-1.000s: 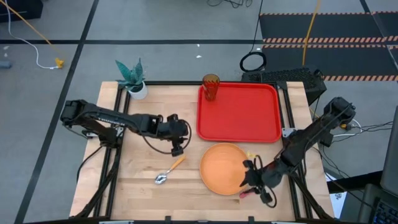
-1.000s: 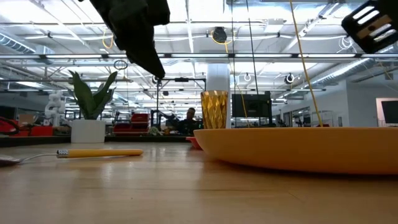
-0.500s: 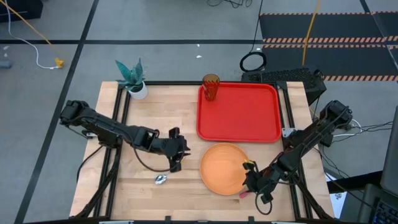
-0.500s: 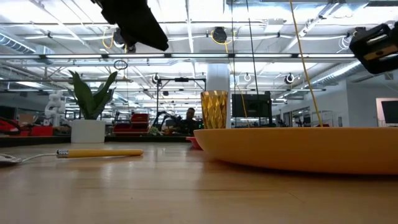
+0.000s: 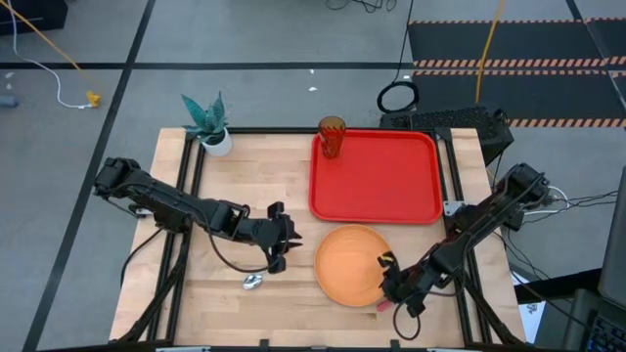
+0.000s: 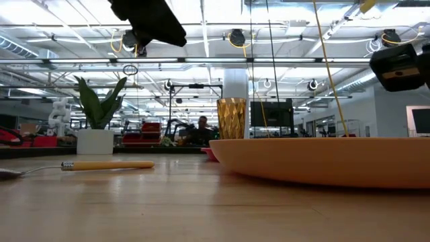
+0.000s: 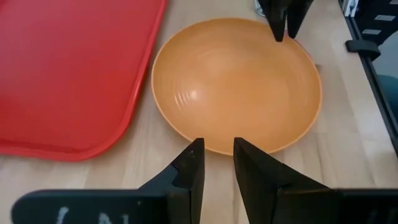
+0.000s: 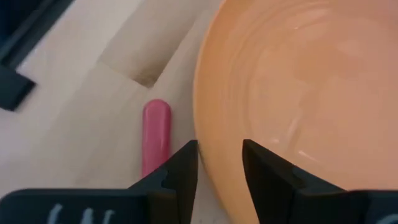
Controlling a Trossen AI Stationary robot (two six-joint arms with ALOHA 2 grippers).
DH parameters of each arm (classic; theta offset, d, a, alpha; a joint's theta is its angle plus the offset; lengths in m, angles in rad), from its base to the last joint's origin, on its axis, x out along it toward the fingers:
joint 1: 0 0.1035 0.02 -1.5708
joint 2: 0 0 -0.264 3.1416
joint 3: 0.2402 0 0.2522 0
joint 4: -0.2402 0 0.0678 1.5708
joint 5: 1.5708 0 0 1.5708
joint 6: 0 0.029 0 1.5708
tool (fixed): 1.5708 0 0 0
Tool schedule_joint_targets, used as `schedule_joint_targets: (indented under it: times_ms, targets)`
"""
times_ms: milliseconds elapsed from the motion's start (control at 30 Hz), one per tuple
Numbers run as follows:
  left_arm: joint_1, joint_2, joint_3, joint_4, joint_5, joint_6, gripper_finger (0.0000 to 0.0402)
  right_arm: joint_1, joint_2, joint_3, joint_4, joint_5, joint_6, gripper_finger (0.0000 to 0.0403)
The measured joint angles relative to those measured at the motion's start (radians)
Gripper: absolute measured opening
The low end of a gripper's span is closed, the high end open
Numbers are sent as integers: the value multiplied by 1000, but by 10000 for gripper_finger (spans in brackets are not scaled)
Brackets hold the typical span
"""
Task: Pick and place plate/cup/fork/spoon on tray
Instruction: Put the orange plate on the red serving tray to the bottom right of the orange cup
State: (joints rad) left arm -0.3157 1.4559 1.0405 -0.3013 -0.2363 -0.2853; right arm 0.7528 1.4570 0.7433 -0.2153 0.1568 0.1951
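The orange plate (image 5: 350,264) lies on the table in front of the red tray (image 5: 381,181). The amber cup (image 5: 332,137) stands in the tray's far left corner. The spoon (image 5: 252,282) lies left of the plate, and my left gripper covers its orange handle (image 6: 107,165) from above. My left gripper (image 5: 282,246) hangs narrowly open and empty, well above the spoon. My right gripper (image 8: 219,163) is open above the plate's near right rim (image 8: 208,155), one finger on either side of it. The fork's pink handle (image 8: 155,132) lies beside that rim.
A white pot with a teal plant (image 5: 208,124) stands at the table's far left corner. The tray's middle and right side lie bare. Black frame rails run along the table's edges. A person shows far off in the room in the low view (image 6: 203,126).
My left gripper has moved toward the table's near edge and now hangs over the spoon's handle. My right gripper has come down a little toward the plate's near right rim and shifted slightly left. The plate, spoon, fork and cup have stayed in place.
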Motion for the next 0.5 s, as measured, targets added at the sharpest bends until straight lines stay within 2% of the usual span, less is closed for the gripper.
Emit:
schedule_joint_targets:
  times_ms: [500]
  targets:
    - [0,0,0,22,0,13,88,0,28,0,10,-27,-89,12]
